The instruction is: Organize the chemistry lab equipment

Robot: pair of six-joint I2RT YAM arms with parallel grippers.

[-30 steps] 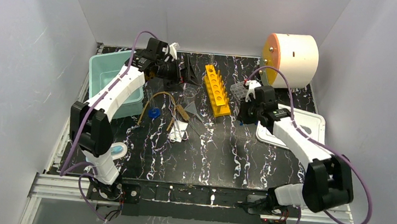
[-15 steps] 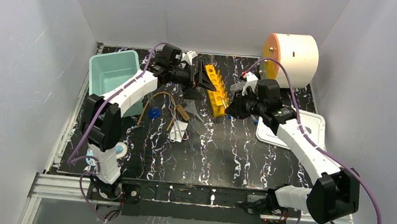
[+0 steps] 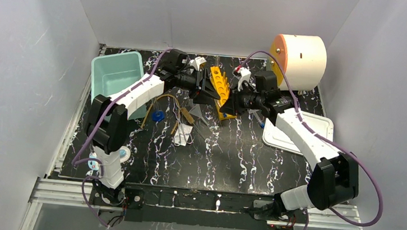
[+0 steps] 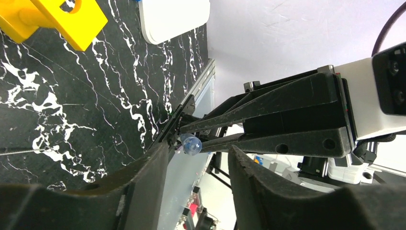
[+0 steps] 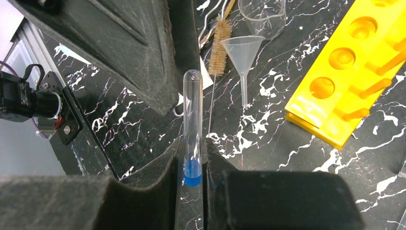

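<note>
**Item:** test tube (image 5: pixel 193 120), clear glass, blue at the gripped end; I cannot tell whether that is liquid or a stopper

**Location:** in the air above the table (image 5: pixel 268 143), just off the near end of the yellow rack (image 5: pixel 344 81), with the rounded end pointing toward my left arm. It sits in no rack hole yet.

**Right claw** (image 5: pixel 193 148): clamped on the test tube at its blue end, one finger on each side.

**Left claw** (image 4: pixel 198 158): jaws apart, with the tube's rounded tip just at their mouth. One finger lies right beside the glass, but I see no grip.

**Below the tube:** funnel (image 5: pixel 242 48), brush (image 5: pixel 220 43) and beaker (image 5: pixel 262 14), all close together.

**Hazards, as I judge them:**
- My right claw lets go before my left has a hold, and the tube drops onto the glassware.
- My left claw pinches only the domed tip, and the tube squirts out.
- My left finger strikes the tube from the side and levers it in my right claw's grip.
- Both claws pull against each other and crack the glass
</note>
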